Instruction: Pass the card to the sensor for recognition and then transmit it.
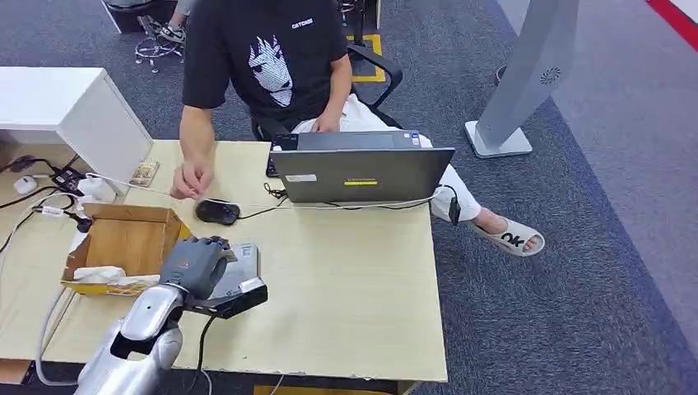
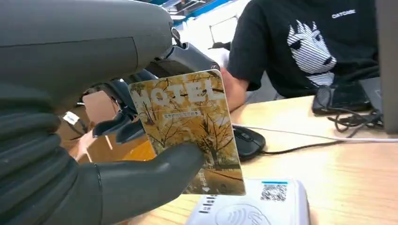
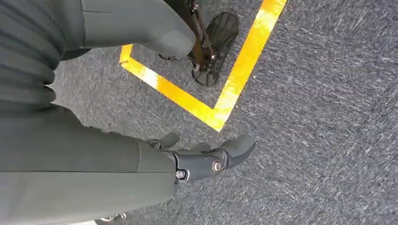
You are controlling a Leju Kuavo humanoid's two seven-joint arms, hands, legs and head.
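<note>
My left hand (image 1: 194,263) hovers over the grey card sensor (image 1: 240,265) near the table's left side. In the left wrist view the hand (image 2: 141,173) pinches a yellow card (image 2: 190,126) printed with autumn trees and the word "MOTEL" between thumb and fingers. The card stands upright just above the white-topped sensor (image 2: 256,208), which bears a QR code. Whether the card touches the sensor I cannot tell. My right hand (image 3: 206,157) hangs beside my body over the carpet, fingers apart and holding nothing.
A person in a black T-shirt (image 1: 263,58) sits across the table (image 1: 354,288), one hand near a black mouse (image 1: 217,211). A grey laptop (image 1: 362,171) stands in front of them. An open cardboard box (image 1: 123,243) lies left of the sensor. Cables run along the table's left edge.
</note>
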